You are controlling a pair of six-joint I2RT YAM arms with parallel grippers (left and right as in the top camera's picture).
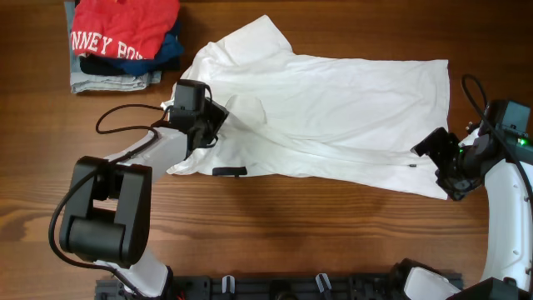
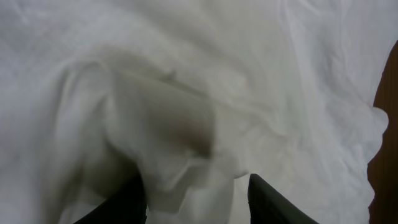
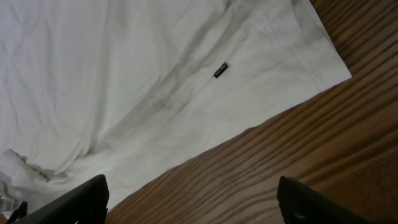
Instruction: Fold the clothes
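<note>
Wooden table (image 1: 291, 225), white T-shirt (image 1: 350, 108), left hand (image 2: 196, 186) half apart astride a raised fold, right hand (image 3: 191, 186) wide apart, empty.

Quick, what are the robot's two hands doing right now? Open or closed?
Left gripper: fingers partly apart, white T-shirt cloth bunched between them; cannot tell if it grips.
Right gripper: open, holding nothing.

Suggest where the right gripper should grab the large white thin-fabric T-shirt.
Probably the hem corner of the white T-shirt, beside the small dark tag, approached from the bare wooden table side. That corner lies flat and juts onto the wood, and the open right gripper sits just off it.
</note>
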